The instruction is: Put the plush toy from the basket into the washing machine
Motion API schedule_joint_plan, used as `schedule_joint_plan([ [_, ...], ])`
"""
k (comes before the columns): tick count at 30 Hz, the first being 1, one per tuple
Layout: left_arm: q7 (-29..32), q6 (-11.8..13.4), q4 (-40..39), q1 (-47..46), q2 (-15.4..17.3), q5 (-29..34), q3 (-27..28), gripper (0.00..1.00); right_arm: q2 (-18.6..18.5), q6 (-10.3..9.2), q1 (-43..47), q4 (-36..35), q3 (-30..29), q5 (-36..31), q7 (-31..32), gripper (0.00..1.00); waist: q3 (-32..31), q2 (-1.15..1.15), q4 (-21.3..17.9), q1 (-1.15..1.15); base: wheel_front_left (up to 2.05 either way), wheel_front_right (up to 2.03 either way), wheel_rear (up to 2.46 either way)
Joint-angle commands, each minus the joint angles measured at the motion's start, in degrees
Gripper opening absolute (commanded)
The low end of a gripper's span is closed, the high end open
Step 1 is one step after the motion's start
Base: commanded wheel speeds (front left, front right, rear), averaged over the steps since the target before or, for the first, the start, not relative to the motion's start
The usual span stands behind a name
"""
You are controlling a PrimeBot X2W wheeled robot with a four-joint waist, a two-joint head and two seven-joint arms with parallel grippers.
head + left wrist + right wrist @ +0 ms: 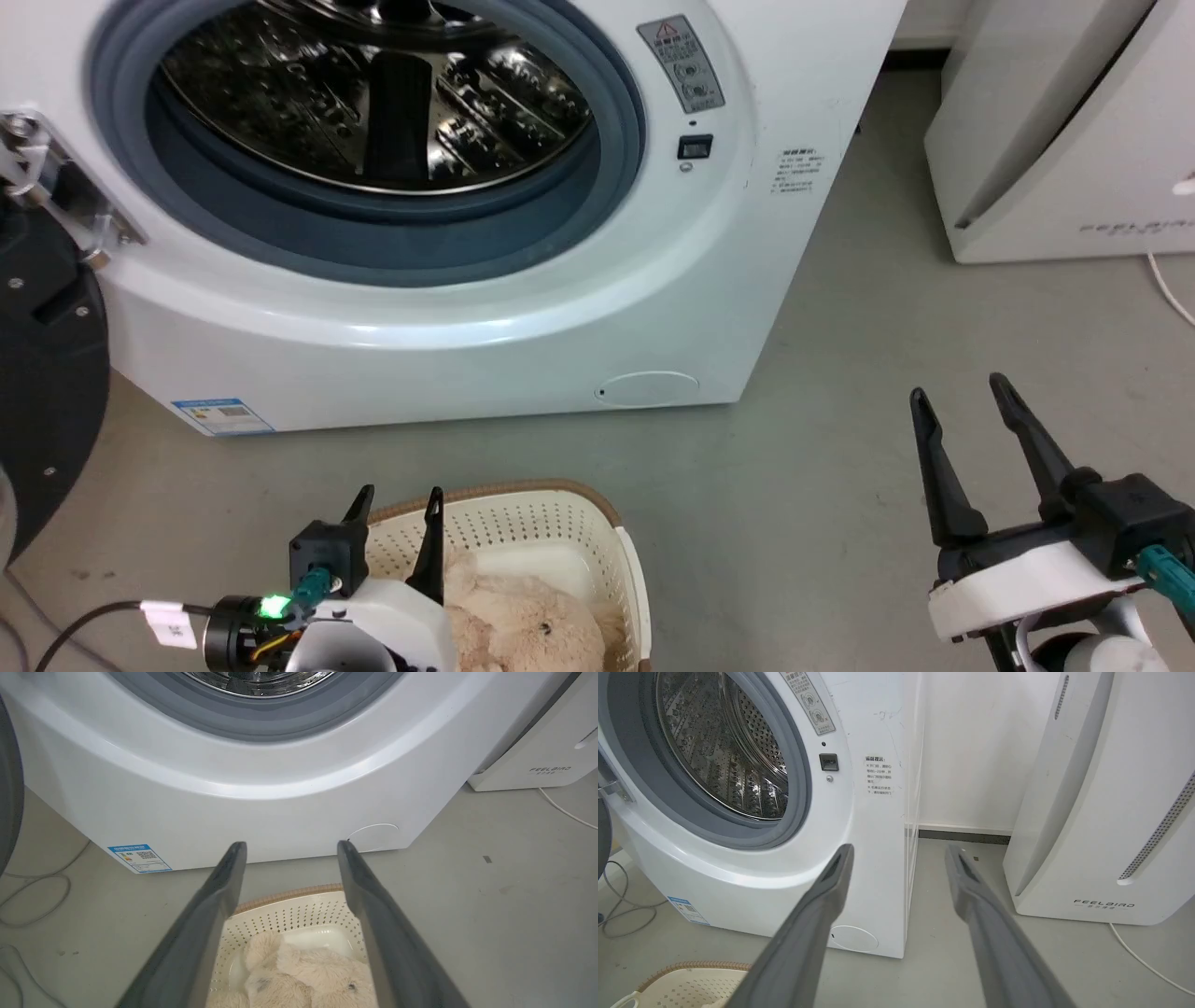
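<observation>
Two claws are standing open and empty. The left claw [400, 493] is hanging over the basket [560, 527] at the lower middle of the head view, fingers parted above the toy [527, 630]. The right claw [957, 387] is idling at the lower right over bare floor [794, 523], well apart from both. The toy is lying inside the basket, which is sitting on the floor near the front of the washer [467, 327], whose door [37, 373] is hanging open at the left edge.

The step in hand is looking like the reach for the toy. Doing it well is calling, I am judging, for lowering the left claw so its fingers are straddling the thick body rather than a loose ear or limb. It is also calling for keeping inside the rim and closing deep, since the fluff is likely giving way under a shallow pinch.

The left wrist view is showing what the head view is hiding behind the arm: the toy lying between the fingers [210, 914] at the lower middle, with bare basket bottom beyond it. The right wrist view is showing the drum [724, 756] at the upper left, nothing lying in its visible part, and a white appliance [1101, 812] at the right
</observation>
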Motion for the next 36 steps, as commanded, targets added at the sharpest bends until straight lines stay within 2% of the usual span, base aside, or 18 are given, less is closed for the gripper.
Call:
schedule_joint_plan([
  [1,-0.58,-0.39,1.14,-1.38,0.5,-0.61,0.07,1.0,-0.01,-0.03,-1.24,-0.61,-0.04,0.4,-0.59,1.0,0.98,0.0,-0.4,0.0,0.0,0.0,0.0],
  [8,-1.42,-0.96,5.47,-3.9,1.15,-0.61,-0.41,1.0,-0.01,-0.03,-2.4,-1.42,-0.25,1.2,-1.42,1.0,3.86,0.0,-1.28,0.0,0.0,0.0,0.0],
  [28,-1.66,-3.27,27.8,-16.2,3.18,-0.48,-5.19,1.0,-0.01,-0.04,-5.58,-2.89,-0.41,2.83,-3.8,1.0,13.5,0.0,-3.26,0.0,0.0,0.0,0.0],
  [36,0.92,-4.38,35.33,-20.24,4.25,-1.08,-7.01,1.0,-0.01,-0.04,-6.9,-3.55,-0.57,3.74,-4.76,1.0,17.5,0.0,-4.24,0.0,0.0,0.0,0.0],
])
